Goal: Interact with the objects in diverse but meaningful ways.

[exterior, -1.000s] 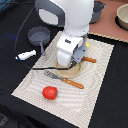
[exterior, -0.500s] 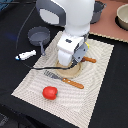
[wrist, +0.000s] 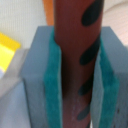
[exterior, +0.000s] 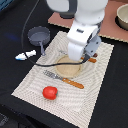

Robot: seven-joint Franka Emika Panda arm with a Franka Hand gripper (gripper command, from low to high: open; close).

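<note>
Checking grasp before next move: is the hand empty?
No: the wrist view shows the brown sausage clamped between the hand's teal pads.

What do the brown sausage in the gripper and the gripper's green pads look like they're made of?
The brown sausage looks like hard plastic: smooth, slightly glossy reddish-brown with painted dark oval grill marks. The pads look like soft rubber or foam: matte teal, with a fuzzy textured surface, backed by dull grey fingers, probably plastic. The gripper clamps the sausage between them.

Exterior view: high, angled down on the striped placemat (exterior: 95, 95), arm included, moderate range. Wrist view: very close, looking along the gripper (wrist: 77, 75) at the brown sausage (wrist: 75, 55) between its pads. Shared region: the gripper zone beside the round tan plate (exterior: 67, 67).
</note>
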